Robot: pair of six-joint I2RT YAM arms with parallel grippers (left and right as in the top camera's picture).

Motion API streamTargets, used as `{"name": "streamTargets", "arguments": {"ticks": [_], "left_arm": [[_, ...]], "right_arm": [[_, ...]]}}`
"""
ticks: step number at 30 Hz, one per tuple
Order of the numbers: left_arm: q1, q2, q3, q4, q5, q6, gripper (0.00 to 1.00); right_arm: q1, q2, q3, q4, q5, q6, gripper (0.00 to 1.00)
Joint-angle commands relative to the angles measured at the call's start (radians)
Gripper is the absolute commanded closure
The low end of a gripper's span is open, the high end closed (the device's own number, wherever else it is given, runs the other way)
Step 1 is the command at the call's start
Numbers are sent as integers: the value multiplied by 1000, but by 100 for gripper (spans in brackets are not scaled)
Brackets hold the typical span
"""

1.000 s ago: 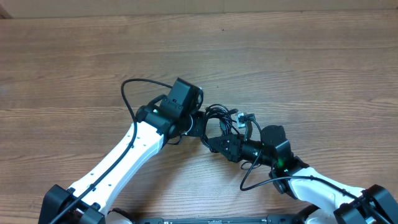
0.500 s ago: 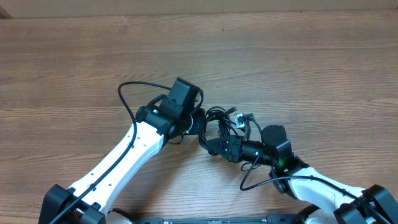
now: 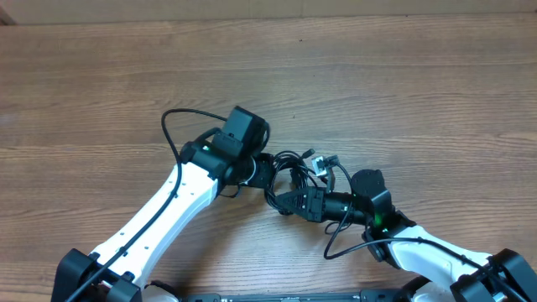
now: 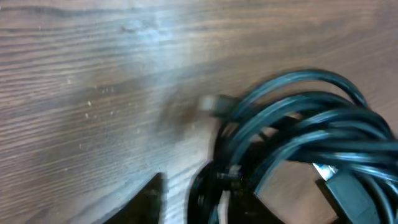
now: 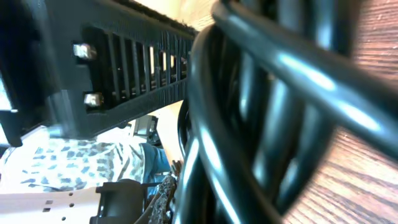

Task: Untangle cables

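The cables (image 3: 295, 168) are a tangled bundle of thin black cords at the table's middle, with a small dark plug (image 3: 324, 162) at its upper right. My left gripper (image 3: 262, 170) is at the bundle's left edge and appears part open. In the left wrist view the loops (image 4: 311, 124) fill the right half, and one cord runs down between the fingers (image 4: 202, 196). My right gripper (image 3: 289, 201) holds the bundle's lower part from the right. Its wrist view is filled by close black cords (image 5: 261, 124), which hide the fingertips.
The wooden table (image 3: 403, 92) stretches round the bundle. Thicker black arm wires loop beside each arm, at the left (image 3: 172, 126) and at the lower right (image 3: 336, 243). The left arm's body (image 5: 112, 68) is close in the right wrist view.
Both grippers have shifted a little to the left with the bundle. The bundle's lower left loop has barely changed shape.
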Motion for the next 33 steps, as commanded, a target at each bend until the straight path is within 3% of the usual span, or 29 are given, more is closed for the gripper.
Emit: {"name": "streamTargets", "arguments": {"ticks": [1, 8, 20, 28, 31, 33], "left_arm": [[31, 6, 16, -21, 130, 72, 73], [105, -40, 24, -31, 229, 160, 65], [125, -101, 24, -51, 163, 183, 57], [180, -169, 24, -27, 37, 20, 48], [182, -169, 24, -28, 71, -46, 33], [172, -167, 23, -49, 185, 42, 25]], "right_arm": [[9, -14, 57, 34, 5, 8, 92], [9, -14, 57, 33, 5, 8, 91], [9, -14, 57, 33, 5, 8, 88], [9, -14, 57, 33, 5, 84, 89], [9, -14, 57, 33, 6, 94, 89], [9, -14, 57, 33, 6, 116, 89]]}}
